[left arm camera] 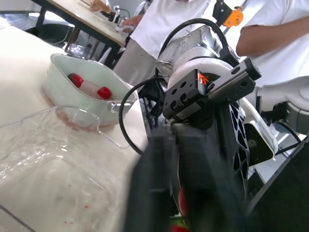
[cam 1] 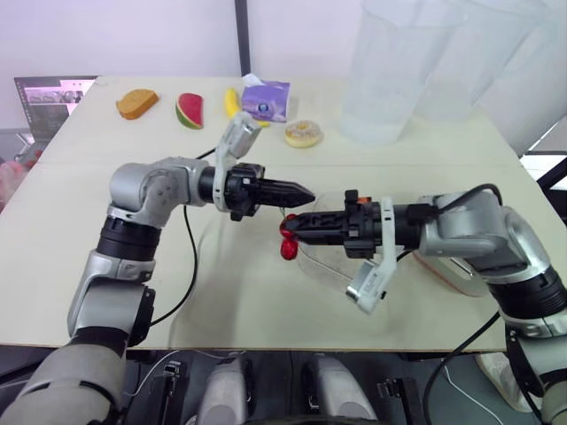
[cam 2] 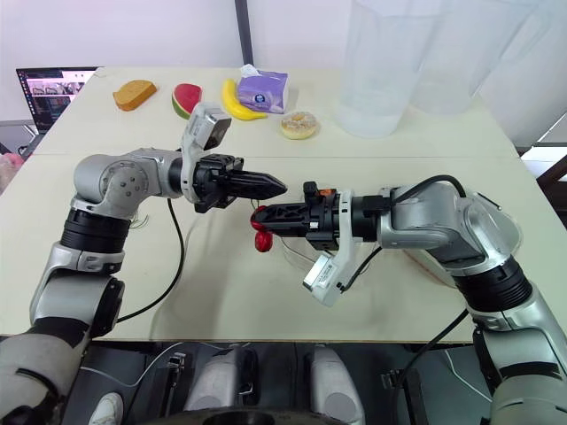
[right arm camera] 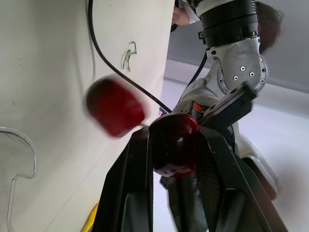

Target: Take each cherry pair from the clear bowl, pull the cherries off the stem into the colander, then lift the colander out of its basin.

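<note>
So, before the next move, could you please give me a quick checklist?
1. Right hand clamps a cherry: ok.
2. Second cherry hangs free beside it: ok.
3. Left hand has the stem: cannot tell; it is shut, tip just above the pair.
4. Pair is over the colander: not ok; it hangs over the table, with the colander off by the right forearm.
5. Colander sits in its basin: ok, with two cherries inside.
</note>
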Robot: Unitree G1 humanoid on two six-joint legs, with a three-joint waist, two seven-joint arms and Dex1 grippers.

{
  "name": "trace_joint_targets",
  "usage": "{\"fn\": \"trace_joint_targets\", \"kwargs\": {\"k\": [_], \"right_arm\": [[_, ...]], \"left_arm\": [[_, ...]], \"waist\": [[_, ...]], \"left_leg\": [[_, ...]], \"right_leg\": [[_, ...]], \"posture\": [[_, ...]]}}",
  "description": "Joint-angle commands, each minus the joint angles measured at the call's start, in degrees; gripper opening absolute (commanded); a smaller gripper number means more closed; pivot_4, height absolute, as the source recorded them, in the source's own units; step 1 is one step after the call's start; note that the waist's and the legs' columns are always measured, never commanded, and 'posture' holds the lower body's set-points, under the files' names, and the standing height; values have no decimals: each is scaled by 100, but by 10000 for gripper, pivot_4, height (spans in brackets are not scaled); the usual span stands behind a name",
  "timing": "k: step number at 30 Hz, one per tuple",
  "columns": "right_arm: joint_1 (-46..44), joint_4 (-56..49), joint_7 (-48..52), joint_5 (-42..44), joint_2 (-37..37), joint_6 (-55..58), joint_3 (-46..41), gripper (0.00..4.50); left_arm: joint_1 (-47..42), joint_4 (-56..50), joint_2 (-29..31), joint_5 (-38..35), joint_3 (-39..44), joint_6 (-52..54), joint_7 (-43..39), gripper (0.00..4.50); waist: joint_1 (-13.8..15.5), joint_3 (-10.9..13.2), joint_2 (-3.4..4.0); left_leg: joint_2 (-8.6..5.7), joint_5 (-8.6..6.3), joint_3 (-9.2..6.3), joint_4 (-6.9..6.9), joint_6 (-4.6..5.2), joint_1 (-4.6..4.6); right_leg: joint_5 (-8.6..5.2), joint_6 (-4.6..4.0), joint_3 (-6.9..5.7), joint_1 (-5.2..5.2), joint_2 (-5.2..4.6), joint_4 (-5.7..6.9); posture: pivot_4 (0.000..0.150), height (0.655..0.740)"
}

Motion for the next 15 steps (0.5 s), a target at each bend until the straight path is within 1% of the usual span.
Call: {"fn": "trace_joint_targets", "kwargs": {"k": [1, 11, 15], "right_arm": [[-59, -117, -46, 43, -29, 50, -95, 8249], [-27, -120, -25, 43, -61, 155, -98, 8249], [43, -118, -28, 98, -49, 301, -134, 8249]], "left_arm": [[-74, -115, 93, 3, 57, -13, -44, 529], [-180, 24, -18, 9, 181, -22, 101, 529], [-423, 385, -140, -232, 572, 234, 337, 529]], "waist": [[0, 0, 0], [1, 0, 0], [4, 0, 0]], "left_leg": [[0, 0, 0, 0, 0, 0], [0, 0, 0, 0, 0, 0], [0, 0, 0, 0, 0, 0]], "right_leg": [[0, 0, 0, 0, 0, 0], [0, 0, 0, 0, 0, 0], [0, 0, 0, 0, 0, 0]], "posture": [[1500, 7400], [1500, 7400], [1500, 7400]]}}
